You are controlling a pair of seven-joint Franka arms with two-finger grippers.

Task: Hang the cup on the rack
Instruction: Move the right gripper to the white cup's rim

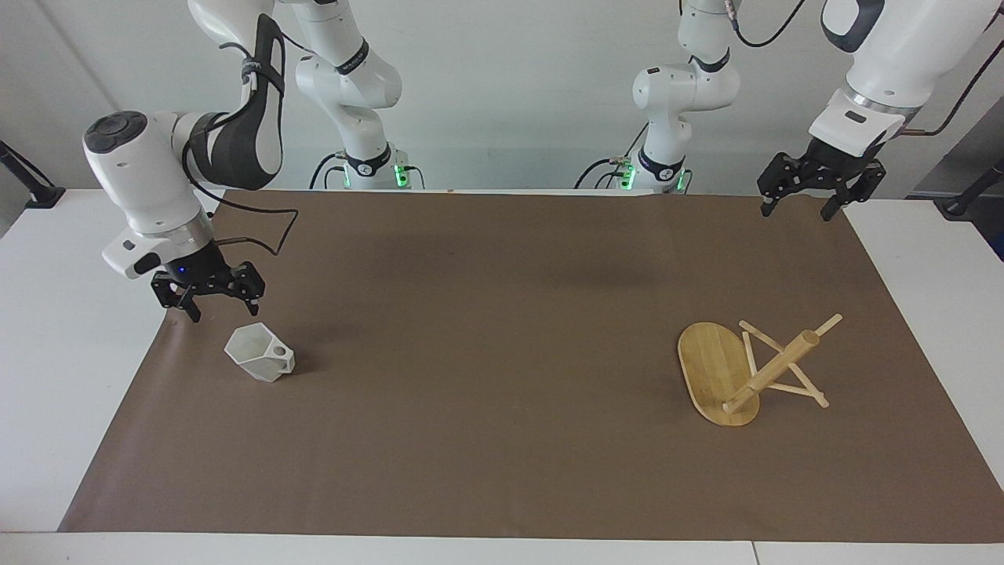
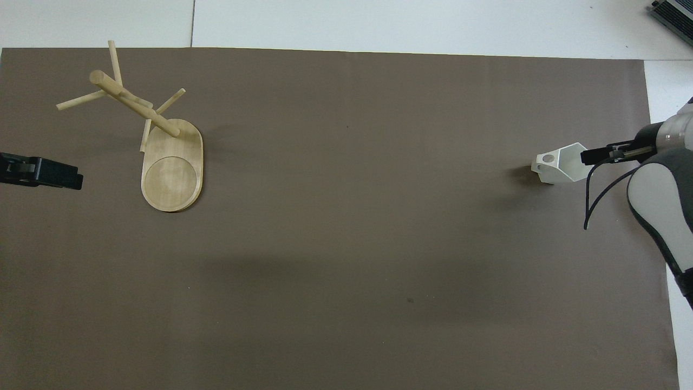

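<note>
The job has hardly begun. The cup [image 1: 260, 355] sits on the brown mat [image 1: 502, 353] near the right arm's end of the tabletop [image 1: 47, 329], with its open top tilted and its handle with the round hole pointing toward the middle of the mat. Nothing holds it yet. The right hand [image 1: 209, 294] hangs well above the mat and near the cup, on the side closer to the robots, and its fingers are spread wide with nothing between them. It does not touch the cup. The rack [image 1: 753, 369] stands close to the left arm's end of the tabletop, well apart from the cup, and all its pegs are bare. The left hand [image 1: 820, 184] waits high over the left arm's end of the mat, fingers wide and empty too. What is left, I think, is nearly everything: grab the cup, lift it, carry it over to the rack, and slip the handle hole over a peg. I cannot read any brand names, labels or words anywhere.
</note>
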